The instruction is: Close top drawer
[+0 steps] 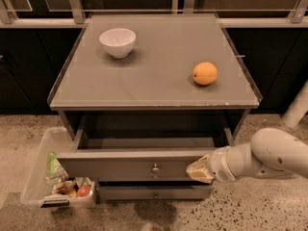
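Grey table (163, 66) on speckled floor (269, 211), dark cabinets (24, 66) behind — top drawer (120, 168) pulled out.
Gripper (199, 170) touches the front panel's right end — it is shut.

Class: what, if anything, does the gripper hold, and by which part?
Nothing: the gripper lies against the top drawer, at its front's right end, away from the knob.

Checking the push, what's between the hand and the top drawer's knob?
Only the bare grey front of the top drawer, seen in the camera view. The hand is at its right end, right of the knob.
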